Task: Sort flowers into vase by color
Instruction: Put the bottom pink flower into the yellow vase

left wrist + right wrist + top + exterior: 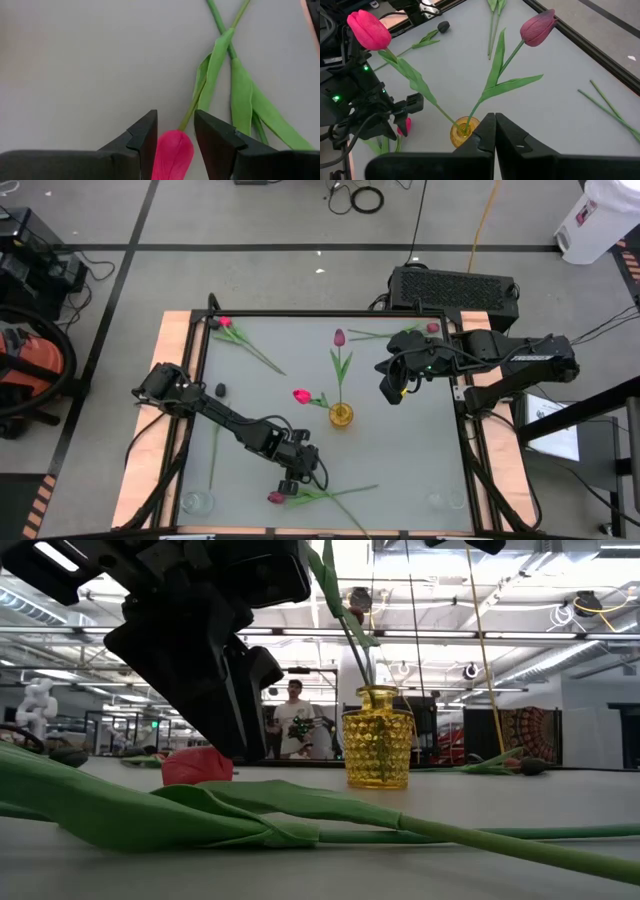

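Pink tulip point(277, 497) lies flat at the near edge of the bench point(420, 460), head between the parted fingers of the left claw point(175, 140), not gripped. Yellow vase point(341, 415) at bench centre holds two tulips. Right claw point(494, 131) closed, empty, hovering high to the right of the vase.

Two arms over a table of scattered tulips

We see the left gripper point(290, 483) at the near edge over a pink tulip point(277, 497), the right gripper point(390, 390) right of the yellow vase point(341, 415), which holds a pink flower point(301, 395) and a maroon one point(339, 337).
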`<state>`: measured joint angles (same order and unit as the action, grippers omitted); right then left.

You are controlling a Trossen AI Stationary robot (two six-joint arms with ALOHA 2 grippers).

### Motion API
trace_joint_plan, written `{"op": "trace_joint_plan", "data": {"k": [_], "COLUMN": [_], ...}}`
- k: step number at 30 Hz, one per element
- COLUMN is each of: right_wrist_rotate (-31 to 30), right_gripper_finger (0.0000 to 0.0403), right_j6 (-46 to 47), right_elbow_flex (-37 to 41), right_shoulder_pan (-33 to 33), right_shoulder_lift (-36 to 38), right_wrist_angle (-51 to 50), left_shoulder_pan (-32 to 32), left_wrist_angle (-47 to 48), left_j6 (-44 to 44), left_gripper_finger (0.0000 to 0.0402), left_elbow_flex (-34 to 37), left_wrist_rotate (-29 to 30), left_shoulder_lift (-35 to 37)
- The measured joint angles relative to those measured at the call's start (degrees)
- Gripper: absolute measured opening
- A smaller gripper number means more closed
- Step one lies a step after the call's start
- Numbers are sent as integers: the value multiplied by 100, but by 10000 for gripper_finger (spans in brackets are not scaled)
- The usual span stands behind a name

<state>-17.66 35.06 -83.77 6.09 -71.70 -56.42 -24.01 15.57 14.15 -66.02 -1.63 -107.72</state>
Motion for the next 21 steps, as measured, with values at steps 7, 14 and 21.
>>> {"op": "trace_joint_plan", "data": {"k": [7,14,21], "right_wrist_rotate": [-1,-1,-4], "right_gripper_finger": [0,0,0], "right_j6": [-10,-15,-15], "right_elbow_flex": [0,0,2], "right_shoulder_pan": [-1,-1,-1], "right_shoulder_lift": [0,0,0], "right_wrist_angle": [0,0,0], "left_shoulder_pan": [-41,-166,-197], "left_wrist_angle": [-41,-9,-37], "left_j6": [-7,32,49], "left_gripper_finger": [138,138,138], "left_elbow_flex": [2,2,0], "left_wrist_rotate": [-17,-41,0], "left_shoulder_lift": [-107,-118,-170]}}
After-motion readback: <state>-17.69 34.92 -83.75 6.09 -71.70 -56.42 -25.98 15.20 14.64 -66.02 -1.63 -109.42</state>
